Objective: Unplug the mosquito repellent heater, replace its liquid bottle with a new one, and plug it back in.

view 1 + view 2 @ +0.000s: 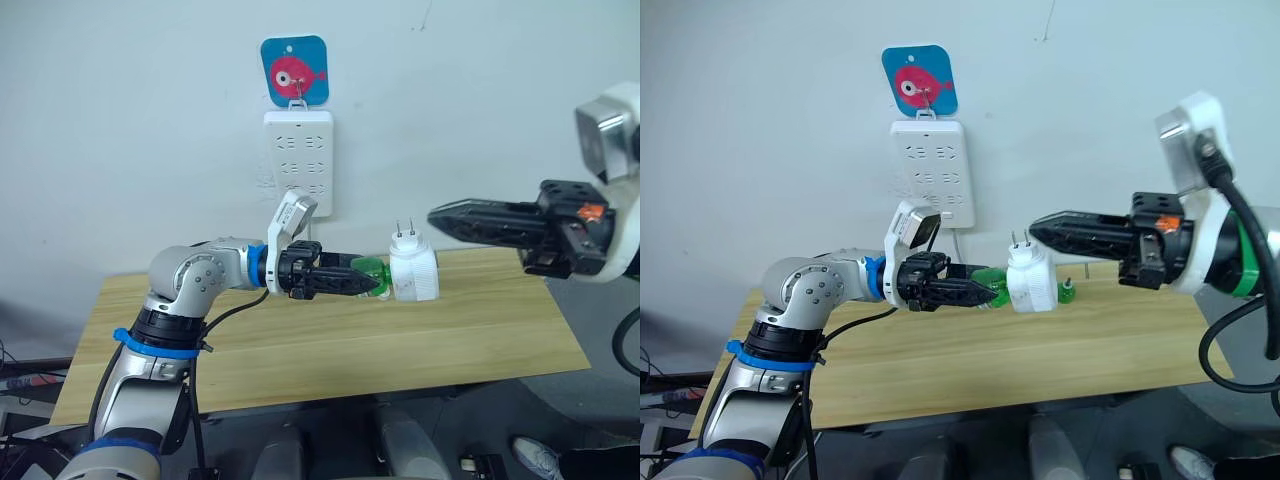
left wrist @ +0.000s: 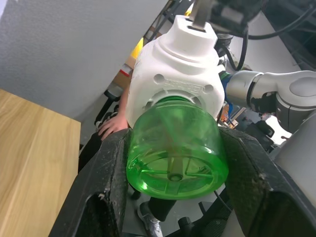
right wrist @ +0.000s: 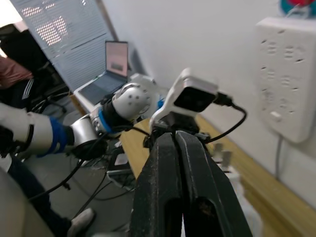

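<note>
The mosquito repellent heater (image 1: 413,270) is white and is held in the air over the table, its two prongs pointing up. A clear green liquid bottle (image 1: 372,275) sits in its round opening. My left gripper (image 1: 376,283) is shut on that bottle, with one black finger (image 2: 106,192) on each side of it. My right gripper (image 1: 434,215) is shut and holds nothing. It points at the heater from the right, with its tip just above and beside the prongs. A small green item (image 1: 1067,291) stands on the table behind the heater.
A long white socket strip (image 1: 298,160) hangs on the wall under a blue fish sign (image 1: 295,70), behind the wooden table (image 1: 300,350). In the right wrist view a laptop (image 3: 116,69) and a seated person (image 3: 15,74) are beyond the table's end.
</note>
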